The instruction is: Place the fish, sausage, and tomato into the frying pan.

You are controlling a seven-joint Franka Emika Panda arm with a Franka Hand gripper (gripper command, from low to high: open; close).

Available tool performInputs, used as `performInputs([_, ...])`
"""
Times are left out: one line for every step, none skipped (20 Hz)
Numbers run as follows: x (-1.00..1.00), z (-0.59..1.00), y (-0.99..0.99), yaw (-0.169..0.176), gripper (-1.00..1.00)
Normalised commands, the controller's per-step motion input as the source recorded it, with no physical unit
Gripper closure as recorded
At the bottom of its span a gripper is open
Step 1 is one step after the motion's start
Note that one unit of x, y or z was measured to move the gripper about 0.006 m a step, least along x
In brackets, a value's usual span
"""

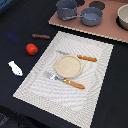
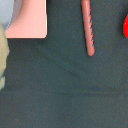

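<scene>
In the exterior view the dark red-brown sausage (image 1: 41, 36) lies on the black table. The red tomato (image 1: 31, 48) sits just in front of it, and the white fish (image 1: 15, 68) lies nearer the front at the exterior view's left. The grey frying pan (image 1: 92, 17) stands on the pink board (image 1: 100, 29) at the back, handle pointing to the exterior view's left. The wrist view looks straight down on the sausage (image 2: 88, 27), with the tomato (image 2: 125, 27) cut off at the frame edge. No gripper or arm shows in the exterior view; a gripper finger shows at the wrist view's left edge.
A taller dark grey pot (image 1: 66, 7) stands beside the pan. A white bowl (image 1: 123, 16) is at the back right. A woven placemat (image 1: 95, 80) holds a tan plate (image 1: 68, 66), a fork (image 1: 62, 80) and a knife (image 1: 80, 56). The board corner (image 2: 30, 20) shows in the wrist view.
</scene>
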Motion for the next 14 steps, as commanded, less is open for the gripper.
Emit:
performInputs([-0.04,-0.69,-1.00,-0.016,-1.00])
performInputs([-0.04,-0.69,-1.00,-0.016,-1.00])
performInputs([-0.05,-0.69,-1.00,-0.015,-1.00])
performInputs([-0.05,-0.67,-1.00,-0.016,-1.00])
performInputs([-0.05,-0.66,-1.00,-0.018,-1.00])
performInputs([-0.06,-0.65,-1.00,-0.019,-1.00])
performInputs([-0.06,-0.64,-1.00,-0.020,-1.00])
performInputs([-0.07,-0.63,-1.00,-0.020,-1.00])
performInputs([-0.08,-0.63,-1.00,-0.020,-1.00])
performInputs([-0.08,-0.63,-1.00,-0.020,-1.00])
performInputs([-0.10,-0.62,-1.00,-0.024,-1.00])
performInputs([-0.10,-0.62,-1.00,-0.026,-1.00])
performInputs([-0.11,-0.59,-0.99,-0.032,-1.00])
performInputs([-0.12,-0.56,-0.97,-0.040,-1.00])
